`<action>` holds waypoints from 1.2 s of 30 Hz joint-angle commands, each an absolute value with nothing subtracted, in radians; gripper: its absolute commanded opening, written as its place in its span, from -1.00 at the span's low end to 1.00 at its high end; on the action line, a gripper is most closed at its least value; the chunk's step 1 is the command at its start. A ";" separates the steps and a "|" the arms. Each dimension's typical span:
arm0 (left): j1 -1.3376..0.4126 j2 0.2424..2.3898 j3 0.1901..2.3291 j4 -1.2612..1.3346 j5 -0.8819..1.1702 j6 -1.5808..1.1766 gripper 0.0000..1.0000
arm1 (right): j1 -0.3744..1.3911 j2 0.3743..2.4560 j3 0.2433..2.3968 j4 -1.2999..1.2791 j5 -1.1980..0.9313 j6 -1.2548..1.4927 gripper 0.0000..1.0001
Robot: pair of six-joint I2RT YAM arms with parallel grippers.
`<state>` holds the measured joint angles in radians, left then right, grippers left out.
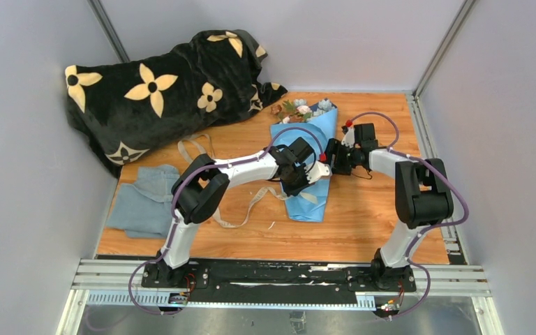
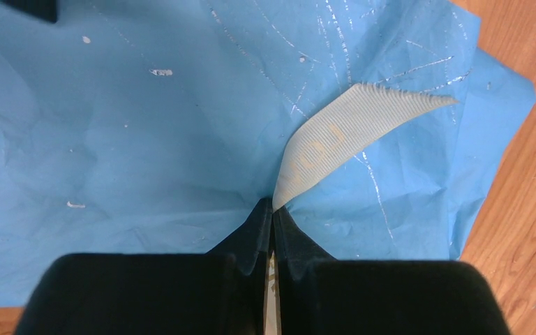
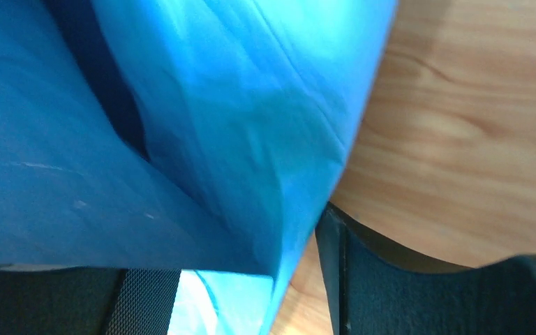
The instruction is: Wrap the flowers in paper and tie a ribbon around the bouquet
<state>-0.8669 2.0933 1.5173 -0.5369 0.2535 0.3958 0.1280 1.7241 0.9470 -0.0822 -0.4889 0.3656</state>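
The bouquet lies on the wooden table with the flowers [image 1: 303,110] at its far end. The light-blue paper [image 1: 312,199] forms a cone around the stems. My left gripper [image 1: 319,169] hovers over the middle of the cone, shut on the beige ribbon [image 2: 342,132], whose ribbed end curls out past the fingertips [image 2: 273,209] above the paper [image 2: 146,139]. The rest of the ribbon [image 1: 251,204] trails left under the left arm. My right gripper [image 1: 334,158] is at the cone's right edge, open. A fold of paper [image 3: 237,105] hangs between its jaws [image 3: 244,279], and bare wood shows between the fold and the right finger [image 3: 377,286].
A black blanket [image 1: 160,91] with cream flower prints is heaped at the back left. A grey-blue cloth [image 1: 143,202] lies at the left front. Bare wood [image 1: 370,216] extends right of the bouquet. Grey walls close in the sides and back.
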 commanded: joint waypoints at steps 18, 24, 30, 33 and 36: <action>-0.757 1.834 1.595 -0.940 0.267 0.721 -1.00 | 0.068 1.754 1.004 -0.052 -0.761 0.535 -1.00; -1.009 1.753 1.522 -1.055 0.363 0.793 -1.00 | 0.114 1.738 1.051 -0.046 -0.718 0.624 -1.00; -1.252 1.924 1.703 -1.006 0.320 0.842 -1.00 | 0.153 1.705 1.108 -0.077 -0.703 0.641 -1.00; -1.264 1.940 1.670 -0.794 0.315 0.896 -0.99 | 0.156 1.685 1.110 -0.089 -0.703 0.634 -1.00; -1.270 1.982 1.678 -0.723 0.307 0.925 -0.71 | 0.156 1.673 1.132 -0.163 -0.682 0.575 -1.00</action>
<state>-1.2865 1.9564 1.6650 -0.8787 0.3264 0.8524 0.1448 1.7092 1.0893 -0.0566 -0.7116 0.6170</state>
